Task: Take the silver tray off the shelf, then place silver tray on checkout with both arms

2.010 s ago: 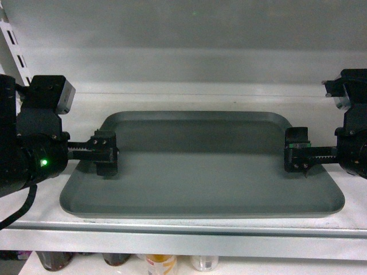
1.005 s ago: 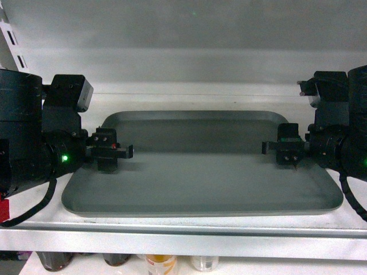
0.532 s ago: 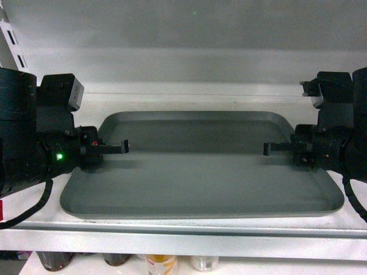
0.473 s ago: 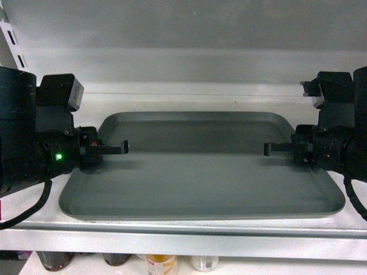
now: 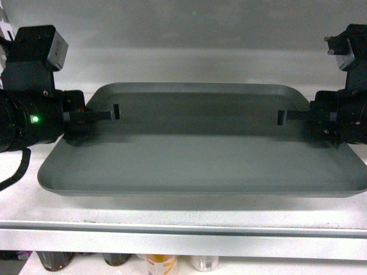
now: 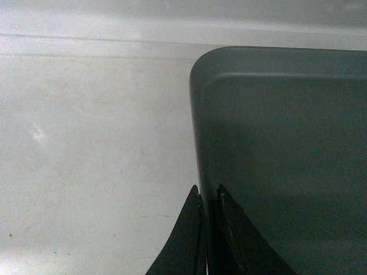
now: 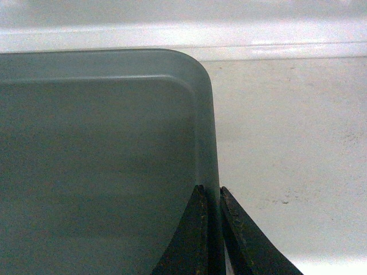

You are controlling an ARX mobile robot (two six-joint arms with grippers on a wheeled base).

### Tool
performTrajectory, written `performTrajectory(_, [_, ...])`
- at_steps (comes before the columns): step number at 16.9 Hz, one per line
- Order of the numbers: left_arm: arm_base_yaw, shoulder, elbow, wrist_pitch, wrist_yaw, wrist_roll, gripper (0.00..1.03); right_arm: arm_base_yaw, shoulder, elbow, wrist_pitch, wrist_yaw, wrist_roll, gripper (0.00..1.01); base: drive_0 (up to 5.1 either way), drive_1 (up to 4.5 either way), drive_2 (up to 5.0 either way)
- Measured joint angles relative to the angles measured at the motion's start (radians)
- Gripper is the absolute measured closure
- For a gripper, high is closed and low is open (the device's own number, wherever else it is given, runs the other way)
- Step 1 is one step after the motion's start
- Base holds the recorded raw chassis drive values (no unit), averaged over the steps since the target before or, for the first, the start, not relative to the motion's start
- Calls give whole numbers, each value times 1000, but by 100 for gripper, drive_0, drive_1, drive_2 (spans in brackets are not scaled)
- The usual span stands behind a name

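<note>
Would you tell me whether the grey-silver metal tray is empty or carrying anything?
Empty: the grey-silver metal tray shows only bare surface between both grippers pinching its side rims.

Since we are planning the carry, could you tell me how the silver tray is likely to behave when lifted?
The silver tray probably stays stiff: held at both short rims, it shows no sag. Its smooth rim, pinched by the left hand and right hand, may slip.

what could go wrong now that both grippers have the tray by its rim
Each gripper pinches only a thin strip of rim: the left gripper and right gripper straddle the silver tray's short edges, so it may slip or tilt. If the arms move unevenly, the tray could twist and strike the shelf.
</note>
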Motion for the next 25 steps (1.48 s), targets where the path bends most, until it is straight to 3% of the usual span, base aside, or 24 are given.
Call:
performTrajectory(20, [-2,-28,-16,-18,-11,-3,99,1,-40,-14,-45,14,0,98,0,0,0])
performTrajectory(25, [-7,-28,-16,-16,-14,-3,99,0,-40,-14,-45,15,0,98,-100,-245,358])
